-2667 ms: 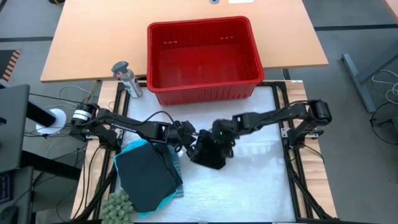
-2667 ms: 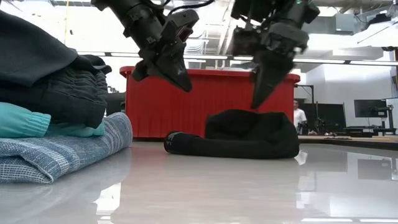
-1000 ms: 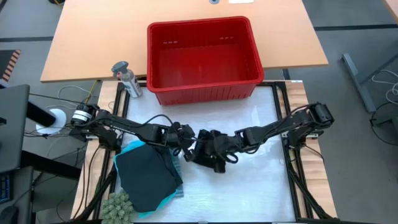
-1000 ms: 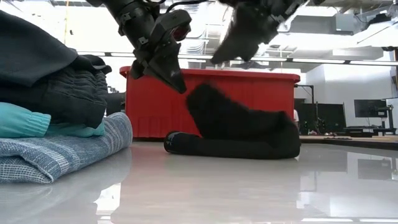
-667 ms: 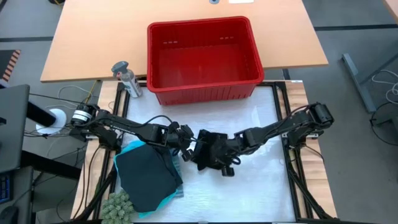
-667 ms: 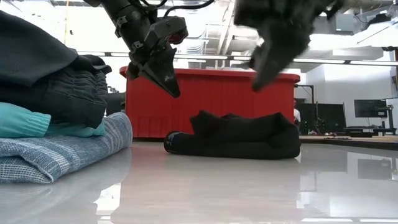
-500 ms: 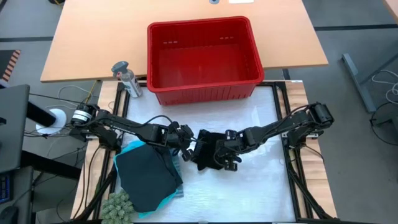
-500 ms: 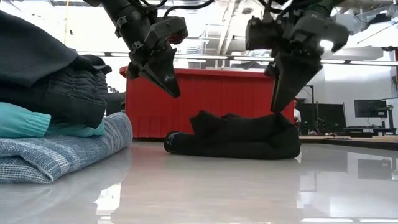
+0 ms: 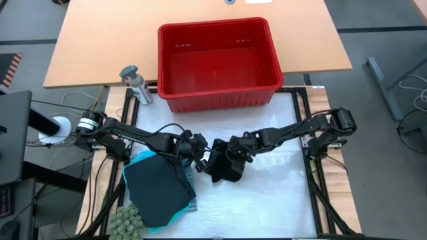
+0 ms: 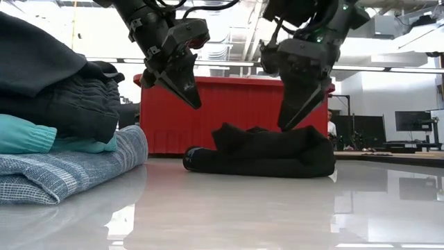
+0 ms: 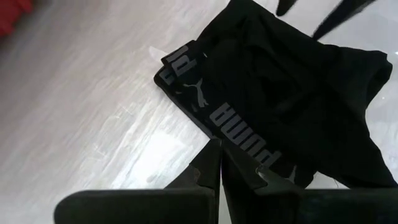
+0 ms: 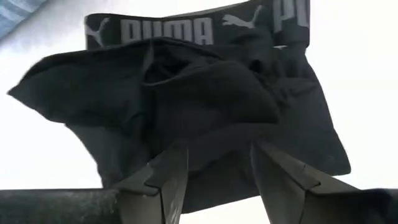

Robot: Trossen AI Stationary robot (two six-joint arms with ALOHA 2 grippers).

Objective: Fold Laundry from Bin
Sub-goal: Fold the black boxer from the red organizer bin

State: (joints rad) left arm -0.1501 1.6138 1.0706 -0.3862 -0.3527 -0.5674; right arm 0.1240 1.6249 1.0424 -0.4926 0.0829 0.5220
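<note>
Shorts: black shorts (image 9: pixel 223 167) lie bunched on the white mat (image 9: pixel 280 200), in front of the bin (image 9: pixel 217 57). The grey band with letters faces the left arm. The folded flap on top sits loose and puffy.
Bin: red bin looks empty from above. It stands well behind the shorts.
Pile: folded pile (image 9: pixel 157 190) lies just left of the shorts, a black piece on top, turquoise and striped cloth under it.
Right gripper: right gripper (image 10: pixel 288 114) hangs just above the shorts, on their right part. In its wrist view the fingers (image 12: pixel 171 177) stand apart with nothing between them.
Left gripper: left gripper (image 10: pixel 187 87) hangs above the shorts' left end, by the band. In its wrist view the fingers (image 11: pixel 211 174) press together and hold nothing.
Risk one: the loose flap may spring open, I think, because nothing holds it down.
Risk two: if the right gripper pinches only the top layer, the fold may pull apart when it lifts.
Risk three: the mat looks shiny, so the shorts may slide instead of folding when pushed.
Risk four: both grippers are near each other over one small thing, so they could bump.
Risk five: a push to the left could shove the shorts into the pile and mess it up.
</note>
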